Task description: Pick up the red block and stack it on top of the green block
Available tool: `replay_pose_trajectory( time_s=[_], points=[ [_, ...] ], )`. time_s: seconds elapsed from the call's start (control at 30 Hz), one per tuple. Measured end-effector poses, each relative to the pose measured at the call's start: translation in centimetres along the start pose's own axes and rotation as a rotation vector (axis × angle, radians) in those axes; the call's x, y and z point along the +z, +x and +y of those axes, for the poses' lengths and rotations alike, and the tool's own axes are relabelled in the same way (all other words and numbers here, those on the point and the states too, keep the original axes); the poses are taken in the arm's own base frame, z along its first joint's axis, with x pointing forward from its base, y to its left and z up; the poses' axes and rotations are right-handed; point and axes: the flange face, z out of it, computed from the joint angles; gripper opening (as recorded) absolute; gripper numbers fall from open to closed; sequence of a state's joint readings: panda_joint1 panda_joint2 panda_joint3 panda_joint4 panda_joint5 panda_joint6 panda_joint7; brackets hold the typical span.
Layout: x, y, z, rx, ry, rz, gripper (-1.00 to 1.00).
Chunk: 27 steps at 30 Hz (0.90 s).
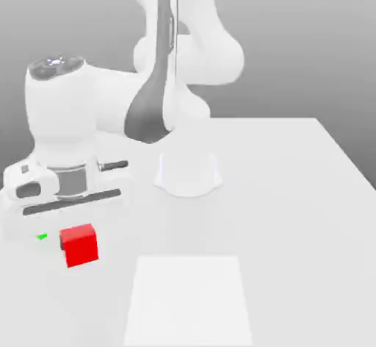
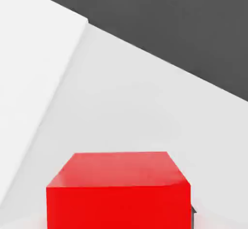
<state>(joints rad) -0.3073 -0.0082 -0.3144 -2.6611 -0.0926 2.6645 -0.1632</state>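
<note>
red block (image 1: 82, 248): clamped in tool (image 1: 78, 243) | green block (image 1: 42, 236): near

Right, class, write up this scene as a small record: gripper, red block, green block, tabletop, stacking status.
gripper: shut on the red block
red block: in the gripper; height above tabletop unclear
green block: mostly hidden, a small bit visible towards the exterior view's left
tabletop: pale, plain
stacking status: red not yet on green

No readable text or numbers.
No labels, brands or signs I can make out on anything either, though the pale surfaces are washed out, so faint markings could be lost.
</note>
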Motion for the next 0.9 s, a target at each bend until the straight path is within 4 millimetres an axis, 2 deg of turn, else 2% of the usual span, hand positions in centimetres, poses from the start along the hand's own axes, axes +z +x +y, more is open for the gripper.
replay_pose_trajectory(
  time_s=[0.03, 0.13, 0.23, 0.27, 0.43, 0.9],
  points=[
    [0.0, -1.2, 2.3, 0.009, 0.002, -0.003, -1.0],
    [-0.1, -4.9, 7.6, 0.006, 0.015, -0.007, -1.0],
    [0.1, -9.1, 11.7, 0.002, 0.035, -0.006, -1.0],
    [0.1, -9.8, 12.4, 0.004, 0.038, -0.003, -1.0],
    [0.1, -10.3, 13.2, 0.008, 0.035, 0.015, -1.0],
    [1.6, -9.9, 13.4, 0.012, 0.035, 0.044, -1.0]
  ],
)
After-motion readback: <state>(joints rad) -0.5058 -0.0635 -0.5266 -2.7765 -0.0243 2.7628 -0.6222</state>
